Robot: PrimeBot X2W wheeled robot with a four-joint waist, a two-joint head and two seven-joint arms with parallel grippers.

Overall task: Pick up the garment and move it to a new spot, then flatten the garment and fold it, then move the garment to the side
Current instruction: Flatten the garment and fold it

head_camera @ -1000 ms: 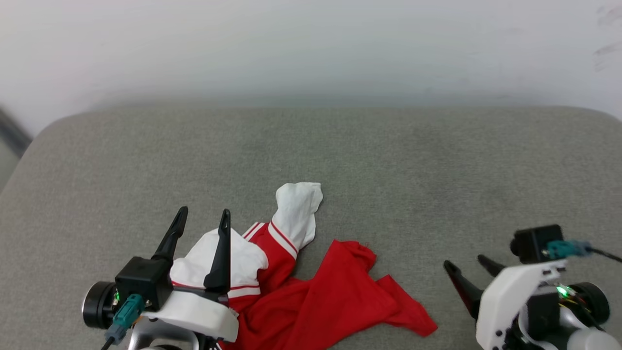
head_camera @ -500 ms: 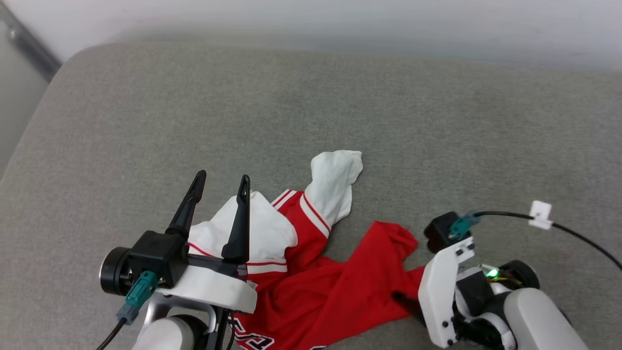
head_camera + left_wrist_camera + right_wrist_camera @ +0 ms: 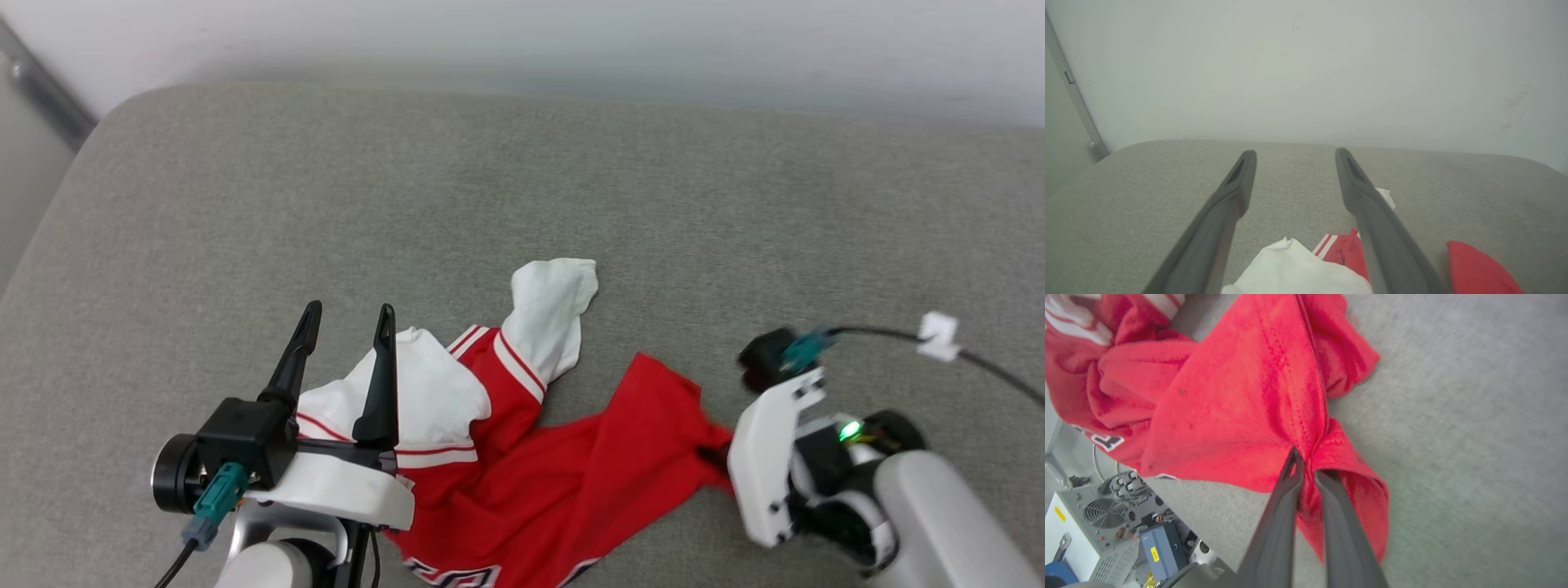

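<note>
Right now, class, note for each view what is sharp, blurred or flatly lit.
Head view: soft even light, the garment crisp, the wrist camera on the right arm motion-smeared. Left wrist view: hazy; the left gripper softens toward its base. Right wrist view: stitching by the right gripper sharp, the grey cushion blurred.

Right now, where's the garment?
In the head view the garment lies crumpled at the near edge of the grey cushion, with the open left gripper above its white sleeve and the right gripper pinching its red right-hand corner.

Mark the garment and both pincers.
garment (image 3: 571, 482): head view, red body fabric.
left pincer (image 3: 349, 307): head view, midway between its open tips.
right pincer (image 3: 1305, 461): right wrist view, between tips pinching the garment.
</note>
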